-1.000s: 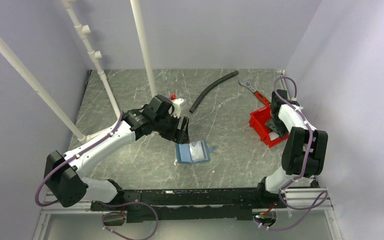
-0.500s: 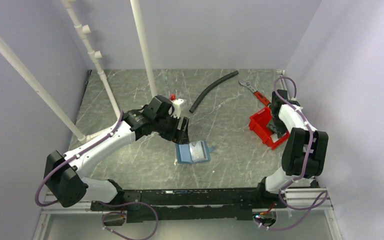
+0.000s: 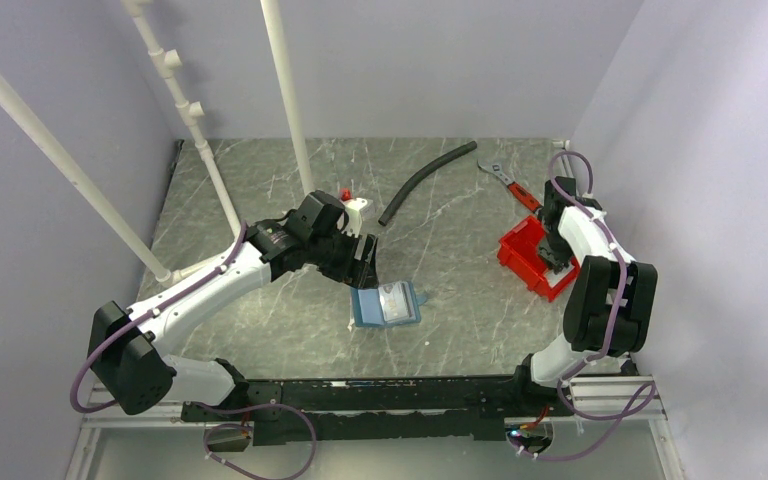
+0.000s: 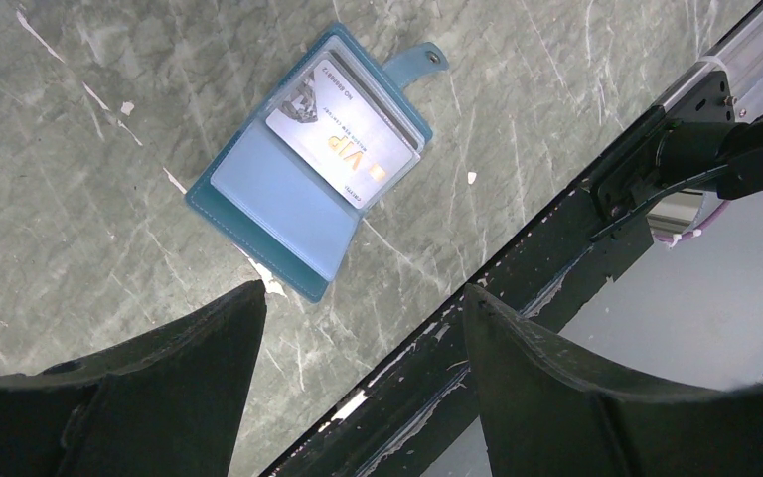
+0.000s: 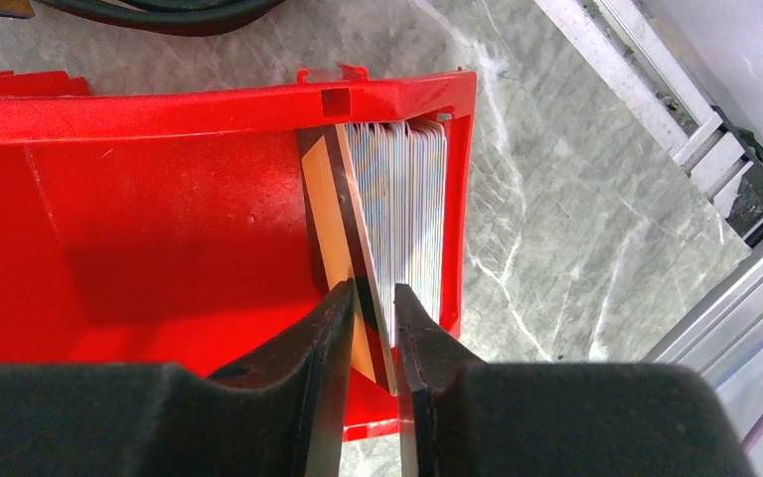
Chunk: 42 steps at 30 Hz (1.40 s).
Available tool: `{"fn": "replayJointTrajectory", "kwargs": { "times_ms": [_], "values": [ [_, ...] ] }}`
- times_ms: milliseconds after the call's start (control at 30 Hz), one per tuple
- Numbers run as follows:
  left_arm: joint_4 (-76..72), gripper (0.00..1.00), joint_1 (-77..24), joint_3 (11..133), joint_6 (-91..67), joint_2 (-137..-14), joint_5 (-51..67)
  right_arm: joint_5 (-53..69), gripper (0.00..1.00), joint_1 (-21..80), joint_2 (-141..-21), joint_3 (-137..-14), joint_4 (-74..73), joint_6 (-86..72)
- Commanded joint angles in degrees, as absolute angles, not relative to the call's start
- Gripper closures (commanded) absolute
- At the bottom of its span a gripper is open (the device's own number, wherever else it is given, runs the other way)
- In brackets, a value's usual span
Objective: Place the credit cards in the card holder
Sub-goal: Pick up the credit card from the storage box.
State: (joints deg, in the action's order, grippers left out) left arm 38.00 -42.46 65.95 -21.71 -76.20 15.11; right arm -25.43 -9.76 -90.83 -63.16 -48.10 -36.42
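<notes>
The blue card holder (image 3: 385, 305) lies open on the marble table, a pale card marked VIP (image 4: 343, 139) in its right pocket. It also shows in the left wrist view (image 4: 308, 174). My left gripper (image 3: 365, 265) hovers just behind the holder, open and empty (image 4: 358, 328). My right gripper (image 3: 557, 255) reaches into the red bin (image 3: 520, 250). In the right wrist view its fingers (image 5: 373, 298) are closed narrowly around a tan-brown card with a dark stripe (image 5: 338, 219), which stands on edge. A stack of upright cards (image 5: 407, 199) leans against the bin's end wall.
A black hose (image 3: 425, 180) and a wrench (image 3: 500, 175) lie at the back. A small white and red object (image 3: 352, 200) sits behind the left gripper. White poles (image 3: 285, 95) rise at the back left. A black frame rail (image 4: 556, 229) runs along the near edge.
My right wrist has shifted slightly over the red bin, and the bin has turned a little. The left arm and the card holder have not moved.
</notes>
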Motion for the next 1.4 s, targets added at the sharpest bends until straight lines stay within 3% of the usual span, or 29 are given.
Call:
{"fn": "replayJointTrajectory", "kwargs": {
  "times_ms": [0, 567, 733, 867, 1000, 1100, 1233, 1300, 1367],
  "values": [
    [37.0, 0.23, -42.6, 66.0, -20.3, -74.3, 15.7, -27.7, 0.78, -9.9, -88.9, -65.5, -51.1, -35.8],
    [36.9, 0.23, -42.5, 65.6, -20.5, -74.2, 15.4, -30.8, 1.00, -9.9, -83.8, -66.2, -49.5, -37.0],
    [36.7, 0.22, -42.0, 65.5, -20.7, -74.3, 15.7, -29.8, 1.00, -9.9, -77.4, -63.9, -44.1, -35.0],
    [36.2, 0.22, -40.6, 65.5, -21.4, -74.6, 17.5, -18.7, 1.00, -9.9, -68.9, -61.0, -36.2, -25.7],
    [34.8, 0.22, -36.1, 64.9, -23.4, -75.0, 24.4, 16.4, 1.00, -9.7, -59.8, -55.9, -24.3, -17.1],
    [29.9, 0.22, -30.1, 62.3, -27.7, -75.1, 34.9, 36.2, 1.00, -3.7, -59.8, -52.0, -15.1, -24.1],
    [21.5, 0.23, -26.0, 57.3, -35.2, -76.0, 45.0, 30.9, 1.00, 16.2, -64.6, -49.8, -10.6, -29.6],
    [18.4, 0.25, -26.1, 55.5, -37.6, -76.7, 45.6, 32.0, 1.00, 19.6, -68.7, -47.4, -7.8, -33.9],
    [14.5, 0.35, -26.1, 53.4, -40.0, -77.6, 46.0, 35.6, 1.00, 21.3, -72.1, -44.4, -4.0, -35.4]
  ]
}}
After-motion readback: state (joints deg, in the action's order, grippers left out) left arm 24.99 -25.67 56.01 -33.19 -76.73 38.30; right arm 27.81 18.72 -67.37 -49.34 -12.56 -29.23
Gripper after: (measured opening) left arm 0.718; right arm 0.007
